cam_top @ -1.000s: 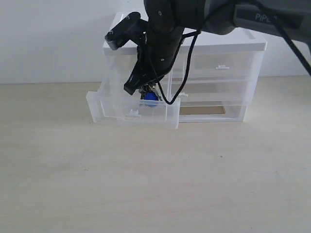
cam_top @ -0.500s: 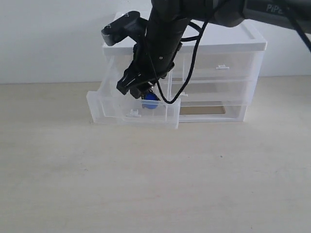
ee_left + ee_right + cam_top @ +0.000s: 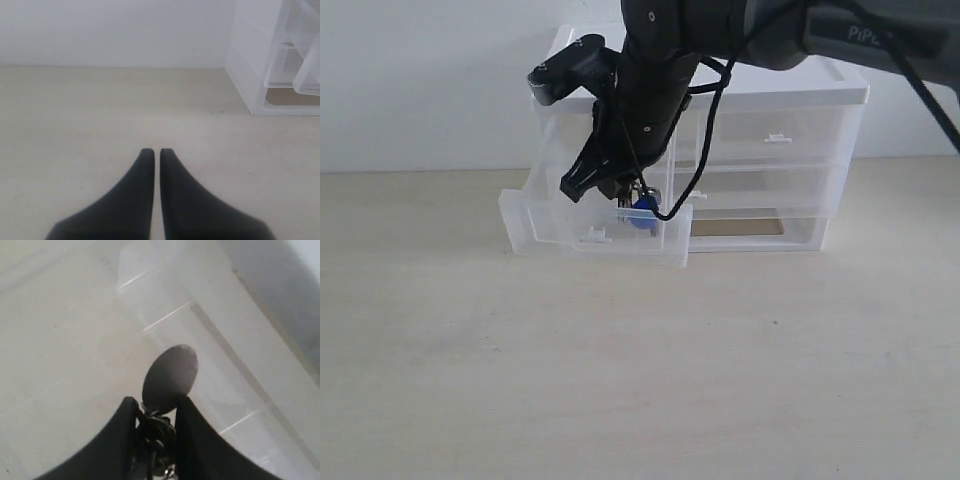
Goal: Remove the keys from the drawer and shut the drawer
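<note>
The drawer (image 3: 582, 232), small and translucent white, stands pulled out of the top left of the unit (image 3: 790, 150). My right gripper (image 3: 623, 193) reaches down into it from above. In the right wrist view the right gripper (image 3: 156, 401) is closing on the keys (image 3: 159, 429), and a round dark tag (image 3: 170, 376) sticks out past the fingertips. The blue fob (image 3: 642, 214) hangs just below the gripper, inside the drawer. My left gripper (image 3: 153, 151) is shut on nothing, over the bare table and away from the unit (image 3: 250, 65).
The unit's right-hand small drawer (image 3: 775, 135) and the lower drawers (image 3: 760, 215) are pushed in. A white wall (image 3: 420, 80) stands behind the unit. The pale table (image 3: 620, 380) spreads in front of it. A black cable (image 3: 705, 140) loops off the right arm beside the drawer.
My right gripper spread its jaws and is bringing them together on the keys. The blue fob has shifted slightly right. The left gripper has not moved.
</note>
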`<action>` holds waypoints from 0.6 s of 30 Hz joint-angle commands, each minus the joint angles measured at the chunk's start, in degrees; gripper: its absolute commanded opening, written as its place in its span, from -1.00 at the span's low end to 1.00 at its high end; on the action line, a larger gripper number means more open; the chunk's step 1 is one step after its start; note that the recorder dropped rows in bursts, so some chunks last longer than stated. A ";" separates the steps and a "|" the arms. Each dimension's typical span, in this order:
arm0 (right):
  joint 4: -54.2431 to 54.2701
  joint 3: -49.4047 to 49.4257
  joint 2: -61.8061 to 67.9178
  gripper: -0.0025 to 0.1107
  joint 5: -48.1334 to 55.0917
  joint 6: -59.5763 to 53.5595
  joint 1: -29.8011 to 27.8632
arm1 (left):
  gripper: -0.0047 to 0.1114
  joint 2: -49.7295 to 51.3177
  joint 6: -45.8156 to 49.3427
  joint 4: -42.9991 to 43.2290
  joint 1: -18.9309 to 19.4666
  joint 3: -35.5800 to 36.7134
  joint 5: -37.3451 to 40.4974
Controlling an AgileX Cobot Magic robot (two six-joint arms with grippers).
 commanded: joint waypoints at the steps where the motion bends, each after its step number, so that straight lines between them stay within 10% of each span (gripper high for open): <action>1: -2.01 0.45 -3.18 -0.96 -0.26 -0.53 -0.45 | -0.84 -0.18 0.20 -0.43 0.14 0.19 0.03; 18: 0.36 0.45 -13.37 -0.96 3.65 -1.35 -0.35 | -0.84 -0.18 0.20 -0.43 0.14 0.19 0.03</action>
